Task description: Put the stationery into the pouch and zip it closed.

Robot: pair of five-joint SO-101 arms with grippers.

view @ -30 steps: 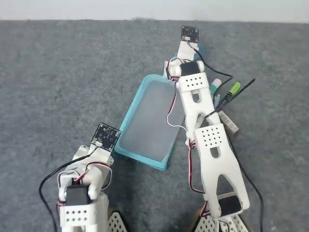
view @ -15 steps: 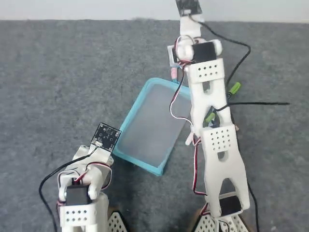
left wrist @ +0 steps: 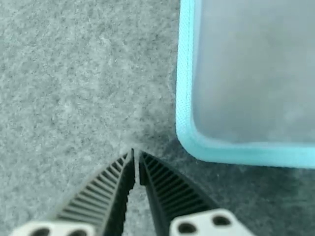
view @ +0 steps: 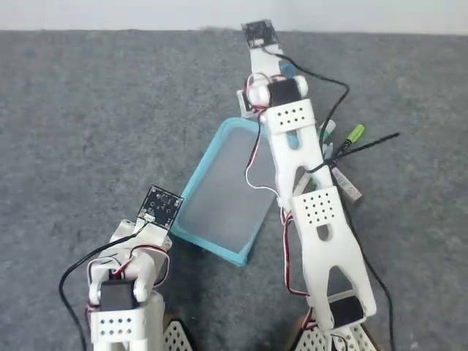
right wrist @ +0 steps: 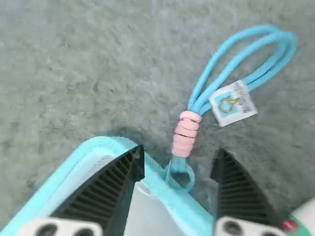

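Opening the teal pouch [view: 219, 194] on the grey mat [view: 88, 110] seems my step: my right pincer [right wrist: 179, 151] gapes astride its pink-beaded zip pull [right wrist: 186, 132], my left pincer [left wrist: 136, 156] sits closed by the near corner, and next I should pinch that pull.

I see one little white tag [right wrist: 233, 103] on the blue cord [right wrist: 284, 38] at the pouch's [right wrist: 106, 142] far corner. It has a gold ring sign. Its tiny letters are too blurry to read.
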